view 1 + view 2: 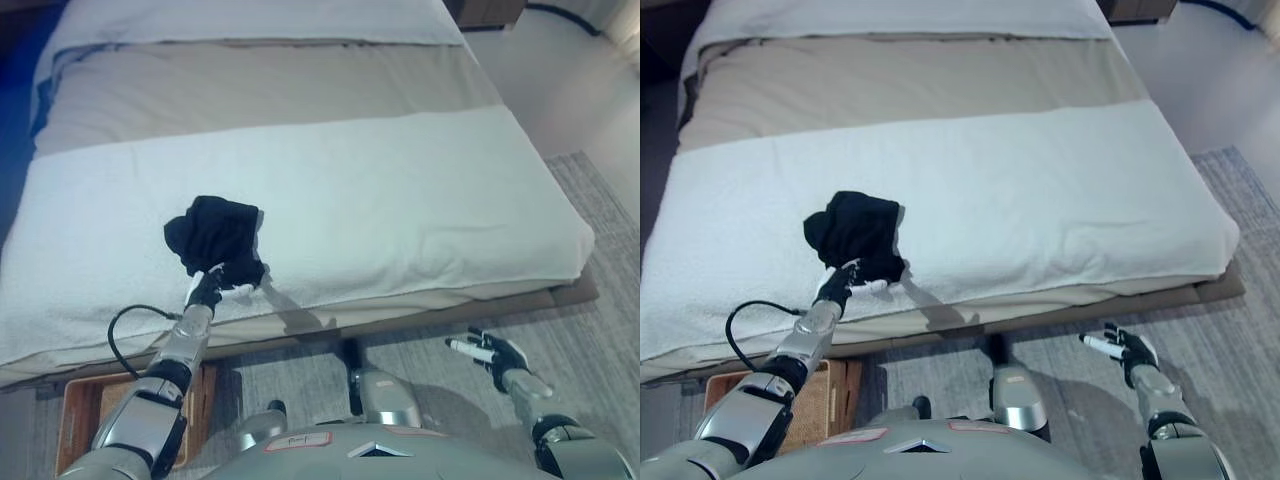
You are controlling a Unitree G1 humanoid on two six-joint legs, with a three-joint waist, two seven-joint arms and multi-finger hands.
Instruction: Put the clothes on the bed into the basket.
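The left hand [208,288] reached onto the near edge of the bed [400,190], its fingers spread at a black garment [215,233]. The right hand [492,353] hung spread over the rug [590,330]. A basket [85,410] sat near left.

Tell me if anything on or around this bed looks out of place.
One thing: a black garment lies crumpled near the front edge of the otherwise smooth white bedcover. The left hand touches its near edge. The right hand hangs open over the carpet.
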